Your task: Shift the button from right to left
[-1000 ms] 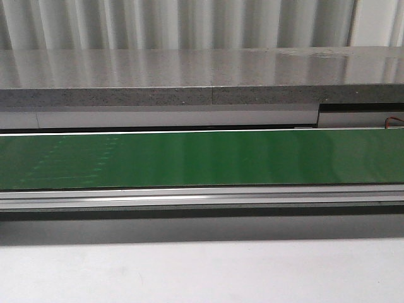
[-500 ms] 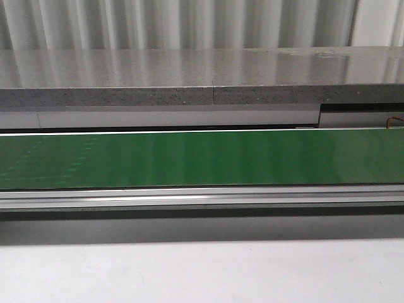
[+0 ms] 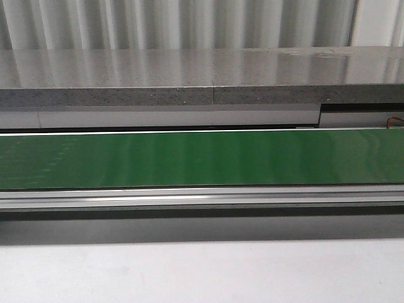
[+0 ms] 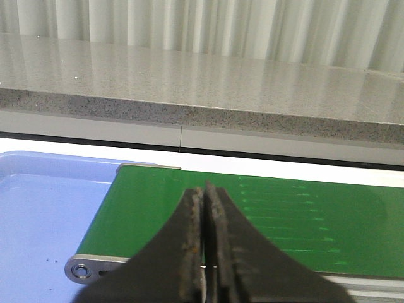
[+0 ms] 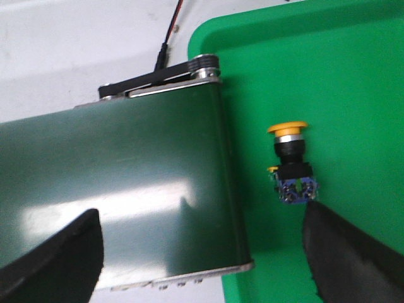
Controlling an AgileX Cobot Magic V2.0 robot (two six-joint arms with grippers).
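The button [image 5: 291,165], a blue-grey block with a black neck and a yellow-orange cap, lies on its side in a green tray [image 5: 353,82], just past the end of the green belt [image 5: 120,183]. My right gripper [image 5: 201,243] is open and empty, hovering over the belt's end; one finger [image 5: 347,259] is close beside the button, not touching it. My left gripper [image 4: 206,208] is shut and empty above the belt's other end [image 4: 271,221]. Neither gripper nor the button shows in the front view, where the belt [image 3: 202,159] runs across the frame.
A blue tray [image 4: 44,221] lies beyond the belt's left end. A grey stone ledge [image 3: 202,79] runs behind the belt. A red and black cable [image 5: 169,31] leads to the belt's roller bracket [image 5: 158,77]. White tabletop [image 3: 202,274] lies in front.
Faint marks on the belt's surface have drifted towards the left. Nothing else in the front view has changed.
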